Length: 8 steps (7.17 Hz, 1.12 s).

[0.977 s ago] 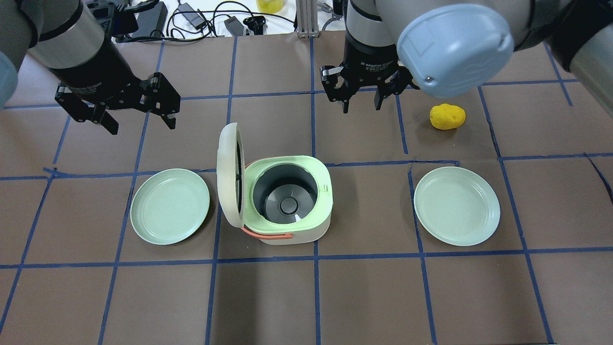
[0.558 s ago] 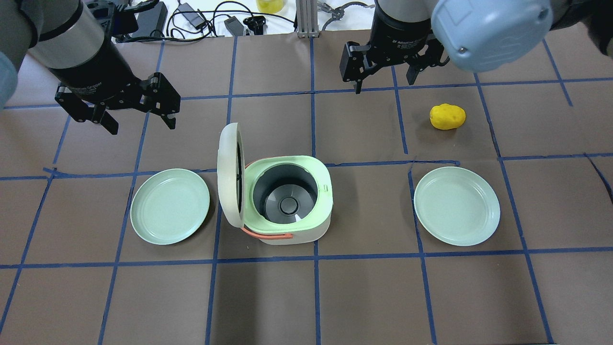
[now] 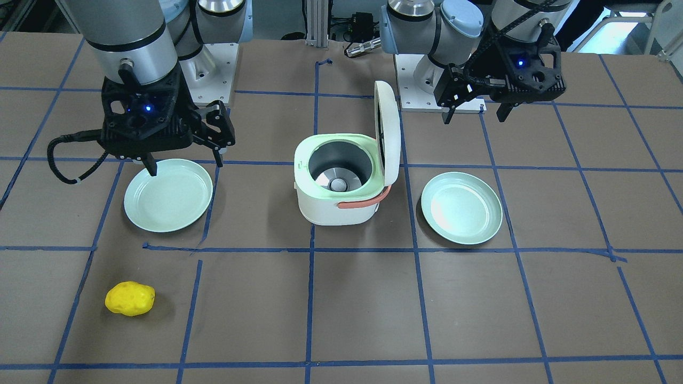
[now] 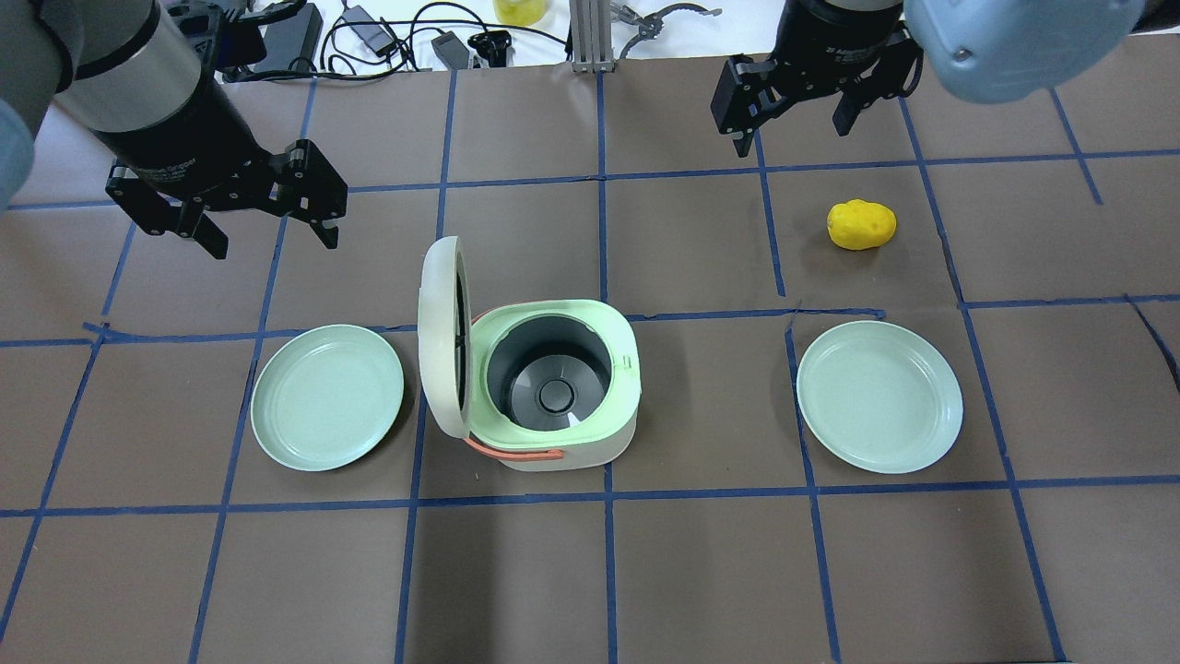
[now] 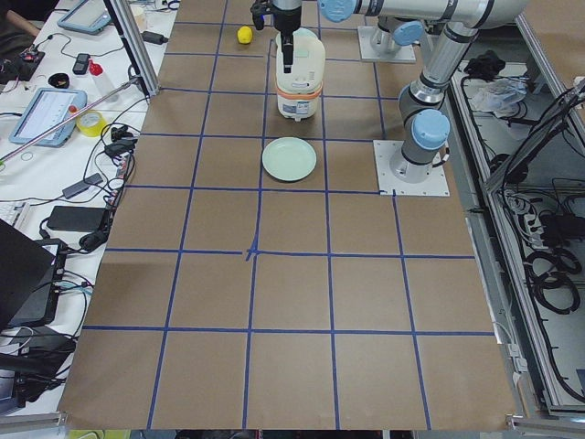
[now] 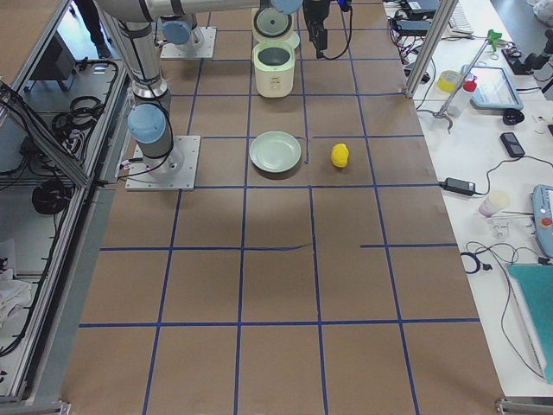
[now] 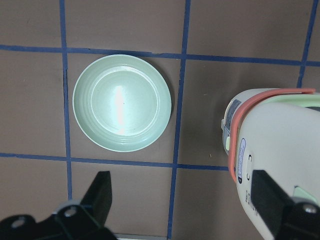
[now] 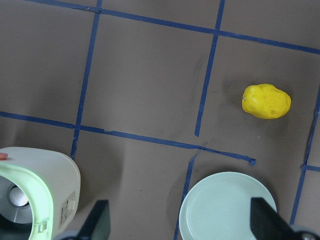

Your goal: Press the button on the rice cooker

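The rice cooker [image 4: 562, 383] sits near the middle of the brown, blue-taped surface [image 4: 701, 572]. Its cream lid [image 4: 440, 337] stands swung up on the robot's left side, so the grey inner pot shows inside the pale green rim. An orange handle [image 4: 512, 452] lies folded down against the side of the body nearest the lid. I cannot tell which detail on the cooker is the button. A pale green plate [image 4: 327, 397] lies just beside the lid on the left, and a second plate [image 4: 879, 397] lies well apart on the right. A yellow lumpy object [image 4: 861, 224] rests beyond that second plate. The left tool [image 4: 272, 242] hangs in the air beyond the left plate, released, its two fingers spread wide and grasping nothing. The right tool [image 4: 793, 136] hovers near the far edge of the surface, beyond the yellow object and apart from the cooker, likewise released and empty. Neither tool touches the cooker. Cables [image 4: 369, 37] lie past the far edge.
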Each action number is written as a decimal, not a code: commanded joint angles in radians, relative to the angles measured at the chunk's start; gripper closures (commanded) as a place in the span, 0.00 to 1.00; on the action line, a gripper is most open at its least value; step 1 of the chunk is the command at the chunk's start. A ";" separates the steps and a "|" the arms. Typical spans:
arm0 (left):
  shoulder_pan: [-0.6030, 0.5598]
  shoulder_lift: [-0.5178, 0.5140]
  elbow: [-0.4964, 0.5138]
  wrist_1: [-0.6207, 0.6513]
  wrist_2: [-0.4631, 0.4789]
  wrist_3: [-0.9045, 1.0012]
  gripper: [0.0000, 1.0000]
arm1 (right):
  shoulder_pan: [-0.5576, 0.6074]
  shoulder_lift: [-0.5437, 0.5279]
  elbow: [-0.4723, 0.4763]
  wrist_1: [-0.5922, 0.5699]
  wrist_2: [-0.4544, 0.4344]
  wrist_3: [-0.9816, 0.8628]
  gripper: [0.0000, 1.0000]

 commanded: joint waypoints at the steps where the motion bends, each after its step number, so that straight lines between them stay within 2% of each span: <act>1: 0.000 0.000 0.000 0.000 0.000 0.000 0.00 | -0.022 -0.003 -0.003 0.006 -0.010 -0.061 0.00; 4: 0.000 0.000 0.000 0.000 0.000 0.000 0.00 | -0.034 -0.012 -0.028 0.081 -0.014 -0.063 0.00; 8: 0.000 0.000 0.000 0.000 0.000 0.000 0.00 | -0.054 -0.015 -0.037 0.081 0.000 -0.038 0.00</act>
